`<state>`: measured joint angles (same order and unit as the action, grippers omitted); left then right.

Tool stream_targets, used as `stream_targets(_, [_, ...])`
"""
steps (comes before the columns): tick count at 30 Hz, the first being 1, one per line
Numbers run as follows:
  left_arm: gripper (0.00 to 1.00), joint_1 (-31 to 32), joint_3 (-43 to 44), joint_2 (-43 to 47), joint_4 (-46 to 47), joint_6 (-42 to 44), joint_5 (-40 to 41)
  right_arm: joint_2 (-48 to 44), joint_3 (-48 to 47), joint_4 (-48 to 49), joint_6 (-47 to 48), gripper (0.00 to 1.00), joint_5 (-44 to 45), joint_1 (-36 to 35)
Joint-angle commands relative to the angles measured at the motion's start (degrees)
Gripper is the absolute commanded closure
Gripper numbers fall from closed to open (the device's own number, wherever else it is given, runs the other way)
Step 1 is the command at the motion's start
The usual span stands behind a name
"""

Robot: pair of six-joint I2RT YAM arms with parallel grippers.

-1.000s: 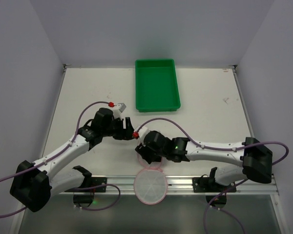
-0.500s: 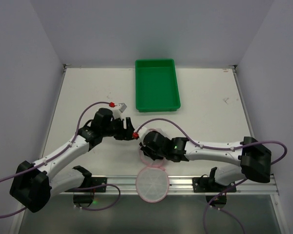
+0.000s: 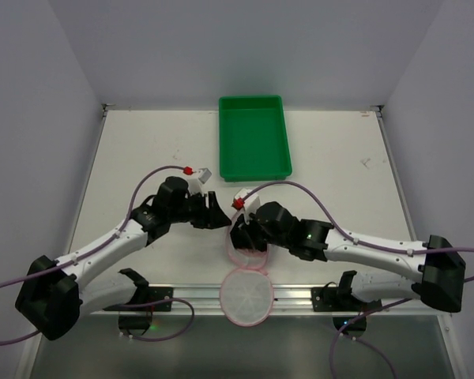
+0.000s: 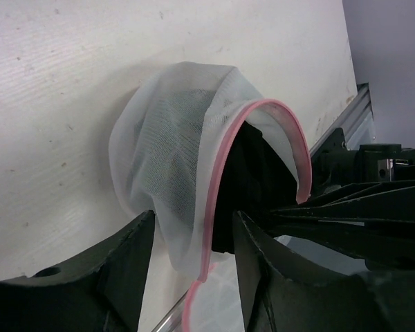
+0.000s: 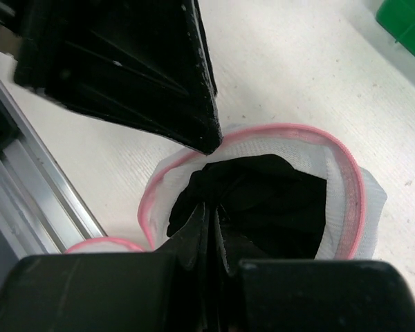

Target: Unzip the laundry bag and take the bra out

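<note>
At the near middle of the white table [image 3: 340, 181], the left arm reaches up and inward from its base, elbow bent, wrist tipped down toward the centre. The left claw [image 3: 219, 219] stands at a moderate gap. Between its two fingers [image 4: 124, 270] lies the mesh wall and pink rim of the small drum-shaped white mesh laundry bag with pink zipper trim [image 4: 166, 138]. One fingertip touches that rim, but no firm pinch shows. The bag sits just ahead of this claw, unzipped, its mouth gaping toward the right claw.

The right arm stretches low across the table from its base, forearm nearly level, wrist angled down into the bag's mouth. The right claw [image 5: 211, 207] is closed to a thin slit, its tips sunk in the black fabric bra [image 5: 263, 194], which lies inside the bag right in front of it.

Just nearer the bases than both claws, the bag's round zip-off mesh face [image 3: 245, 298] hangs over the metal rail [image 3: 300, 294]. Well beyond both claws stands a green rectangular plastic tray [image 3: 254, 138].

There are two arms, one bag, one bra and one tray.
</note>
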<state>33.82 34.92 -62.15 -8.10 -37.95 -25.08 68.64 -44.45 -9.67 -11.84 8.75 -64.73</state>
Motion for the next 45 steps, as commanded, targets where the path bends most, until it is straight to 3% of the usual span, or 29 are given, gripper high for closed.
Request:
stream_targets(1, [0.49, 1.9, -0.1, -1.8, 4.2, -1.6, 0.6, -4.2, 1.8, 6.0, -2.0, 1.0, -2.7, 1.3])
stream_targets(3, [0.58, 2.5, -0.1, -2.7, 4.5, -1.8, 2.0, -7.1, 2.5, 6.7, -2.6, 1.0, -4.3, 2.1])
stream_targets(7, [0.92, 3.4, -0.4, -5.2, 6.9, -2.6, 2.1, -11.5, 2.5, 7.5, -2.5, 1.0, -7.3, 3.2])
stream_targets(9, [1.0, 3.4, -0.2, -6.2, 7.0, -3.1, 2.1, -13.1, 2.1, 7.5, -2.7, 1.0, -8.5, 4.0])
stream_targets(18, [1.0, 3.4, 3.2, -12.6, 5.9, -4.1, 2.1, -20.2, -8.3, 3.2, -1.8, 1.0, -12.1, 7.9])
stream_targets(26, [1.0, 3.4, 7.6, -13.5, 4.9, -3.1, 3.4, -14.3, -20.9, 0.4, 3.5, 1.0, -11.0, 19.6])
stream_targets(37, [1.0, 3.1, 10.5, -12.3, 1.5, -0.9, 8.6, 19.0, -44.8, 5.5, 7.1, 1.0, -16.9, 38.3])
stream_targets(45, [1.0, 1.2, 9.5, -13.9, 1.8, 0.1, 8.9, 45.5, -64.9, 6.2, 13.7, 1.0, -11.8, 42.7])
